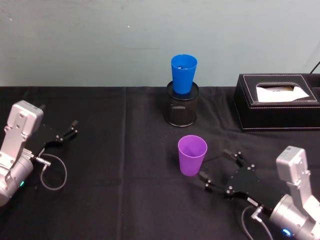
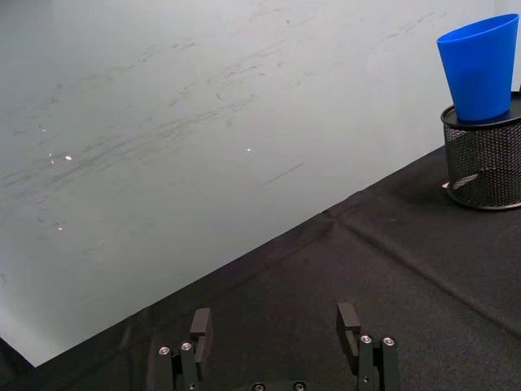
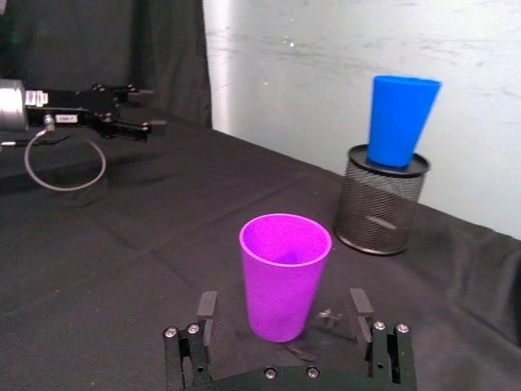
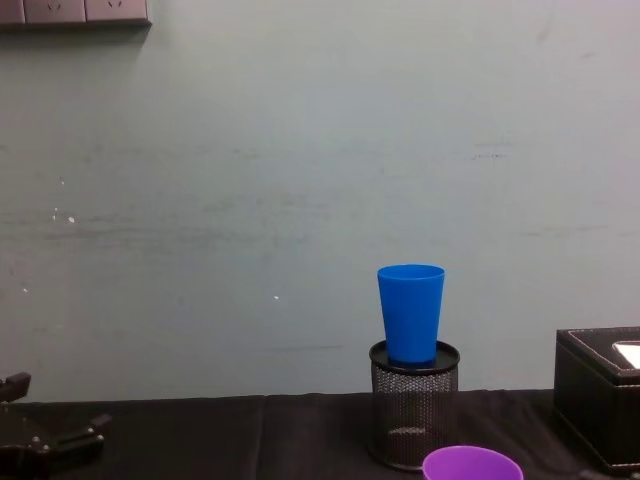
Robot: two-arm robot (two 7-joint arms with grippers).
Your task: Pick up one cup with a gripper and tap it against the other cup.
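Just ahead of the right gripper [image 1: 214,164], whose black fingers are spread wide, the purple cup [image 1: 192,155] stands upright on the black tablecloth [image 1: 125,200]. It is close to the fingertips, but I can't tell whether it touches them. Farther out beyond that cup, the blue cup [image 1: 183,74] sits upright on an upturned black mesh pen holder [image 1: 181,112]. Off to the gripper's right stands a black tissue box [image 1: 277,112]. Well apart on its left, the left gripper [image 1: 69,131] lies low with its fingers apart. A small white label [image 3: 50,119] on it is too small to read.
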